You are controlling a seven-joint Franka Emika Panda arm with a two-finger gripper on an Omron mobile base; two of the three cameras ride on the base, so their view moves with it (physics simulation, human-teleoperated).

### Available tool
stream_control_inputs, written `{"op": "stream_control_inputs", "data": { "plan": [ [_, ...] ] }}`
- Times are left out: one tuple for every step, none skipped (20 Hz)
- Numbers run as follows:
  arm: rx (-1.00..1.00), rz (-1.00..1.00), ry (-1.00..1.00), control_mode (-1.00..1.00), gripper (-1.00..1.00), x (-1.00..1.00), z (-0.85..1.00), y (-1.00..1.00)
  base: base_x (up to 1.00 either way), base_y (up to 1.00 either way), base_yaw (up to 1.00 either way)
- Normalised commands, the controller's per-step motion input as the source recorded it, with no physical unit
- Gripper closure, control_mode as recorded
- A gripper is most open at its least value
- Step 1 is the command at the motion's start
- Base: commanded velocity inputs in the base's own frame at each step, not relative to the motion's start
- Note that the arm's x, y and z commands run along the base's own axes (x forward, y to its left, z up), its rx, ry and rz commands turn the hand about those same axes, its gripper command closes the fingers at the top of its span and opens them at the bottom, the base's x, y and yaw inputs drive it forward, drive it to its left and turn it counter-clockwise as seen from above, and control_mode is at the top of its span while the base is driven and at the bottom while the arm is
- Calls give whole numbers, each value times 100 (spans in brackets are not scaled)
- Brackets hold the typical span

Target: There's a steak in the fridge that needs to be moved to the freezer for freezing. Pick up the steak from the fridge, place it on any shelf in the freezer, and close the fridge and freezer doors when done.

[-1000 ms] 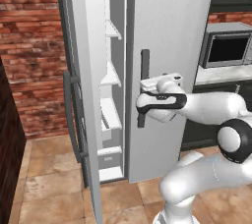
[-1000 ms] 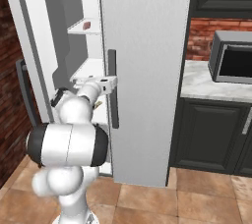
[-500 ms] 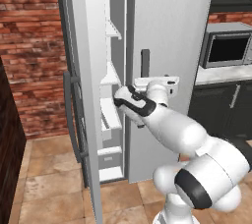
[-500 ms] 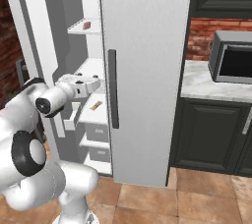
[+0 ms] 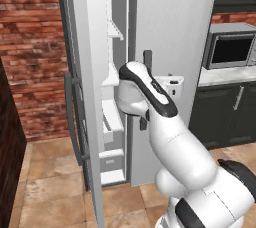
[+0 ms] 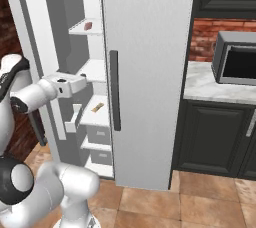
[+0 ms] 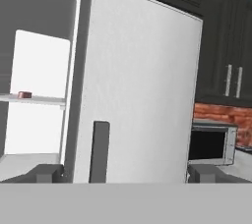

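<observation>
From the left base view I see the freezer (image 5: pixel 114 122) standing open, its narrow white shelves edge-on to me, and its door (image 5: pixel 82 97) swung toward the camera with the dark bar handle on the outer face. My arm's white wrist covers most of the closed fridge door (image 5: pixel 175 32) handle; the hand itself is partly hidden behind it. A microwave (image 5: pixel 230 49) sits on the counter to the right.

The right base view gives me what the first cannot: the steak (image 6: pixel 88 25) lies flat on an upper freezer shelf, a small pink-red slab, too small for me to tell which way its long axis runs. A small tan thing (image 6: pixel 97 107) lies on a lower shelf. The gripper (image 6: pixel 75 117) hangs just in front of the middle shelves; I cannot judge its jaws here.

In the hand view the fingertips (image 7: pixel 47 173) sit far apart at the bottom edges, jaws spread wide, nothing between them. The steak shows at the left on its shelf, well above the closed door's handle (image 7: pixel 100 152), whose lower end is cut off.
</observation>
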Motion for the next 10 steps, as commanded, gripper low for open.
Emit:
{"op": "stream_control_inputs", "data": {
  "plan": [
    [0,-6,14,-100,-100,-88,0,46,0,0,0],
    [0,-4,13,-100,-100,-89,0,54,0,0,0],
    [0,-4,13,-100,-100,-90,0,58,0,0,0],
    [-9,-3,13,-100,-100,-95,0,60,0,0,0],
    [-21,-2,13,-100,-100,-96,6,64,0,0,0],
    [-28,-3,14,-100,-100,-89,1,79,0,0,0],
    [-33,-4,4,-100,-100,-83,0,97,0,0,0],
    [-36,-6,0,-100,-100,-78,0,100,0,0,0],
    [-39,-7,0,-100,-100,-74,1,100,0,0,0],
    [-37,-9,-5,-100,-100,-68,6,100,0,0,0]
  ]
}}
